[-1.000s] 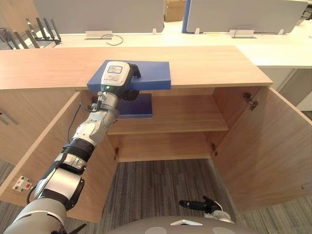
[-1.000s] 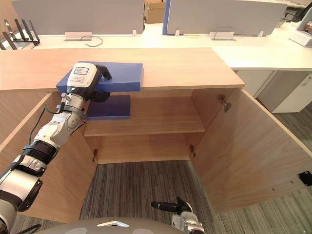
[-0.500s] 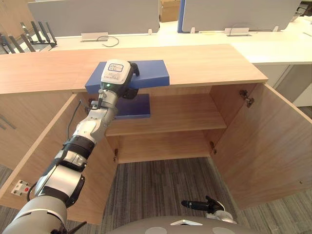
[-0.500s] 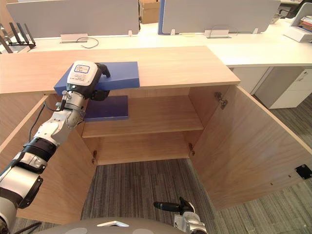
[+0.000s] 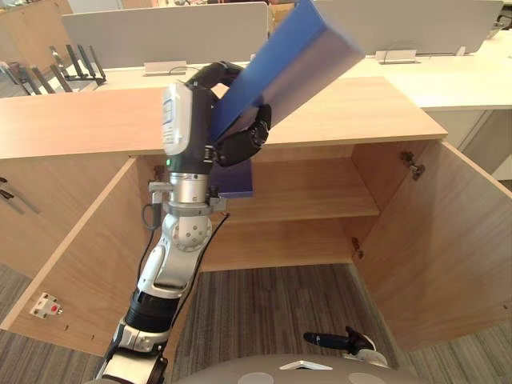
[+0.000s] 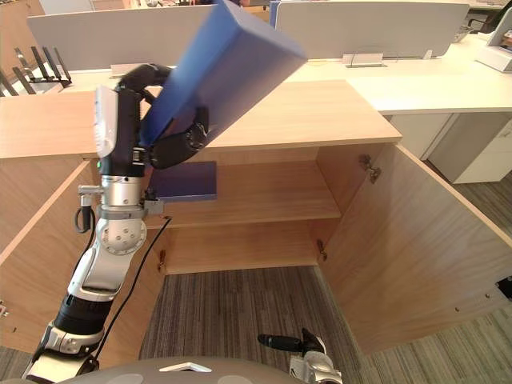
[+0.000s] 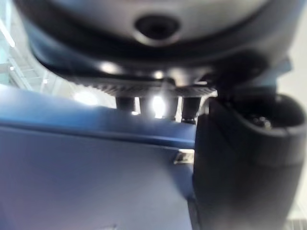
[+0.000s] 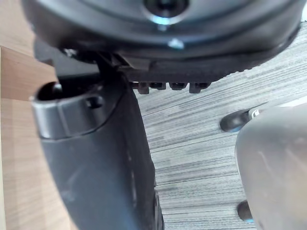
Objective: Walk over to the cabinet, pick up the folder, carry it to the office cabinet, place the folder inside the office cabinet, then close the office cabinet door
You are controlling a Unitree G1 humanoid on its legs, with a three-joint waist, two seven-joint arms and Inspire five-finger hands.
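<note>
Lowest in the frame, right of centre, your right hand [image 5: 340, 342] hangs idle over the striped carpet [image 5: 264, 304]. I cannot tell whether its fingers are curled or straight.

Above it the cabinet [image 5: 80, 120] stands open. The right door [image 5: 456, 240] is swung out towards the lower right and the left door [image 5: 72, 256] towards the lower left, so the opening across mid-frame is free to reach into.

Your left arm rises through the left-centre of the frame, and the left hand [image 5: 240, 144] is clamped on the folder [image 5: 296, 56]. The fingers curl over its upper, far side and the thumb presses from below on the near side. The wrist view shows the same pinch, with the blue cover [image 7: 86, 167] lying against the thumb [image 7: 244, 158]. The grip sits at one end, so the folder slants from the hand up to the top centre of the frame, clear of the cabinet's wooden top. That tilt looks like the price of holding a long, flat thing by one corner, so expect it to lever against the fingers.

Just behind the hand, at the left end of the upper shelf [image 5: 312, 192], a second blue folder [image 5: 236, 180] lies flat. The rest of that shelf is bare, so I would put yours there.

Beyond the top, a white desk [image 5: 448, 76] and grey screens [image 5: 160, 32] run across the upper frame.
</note>
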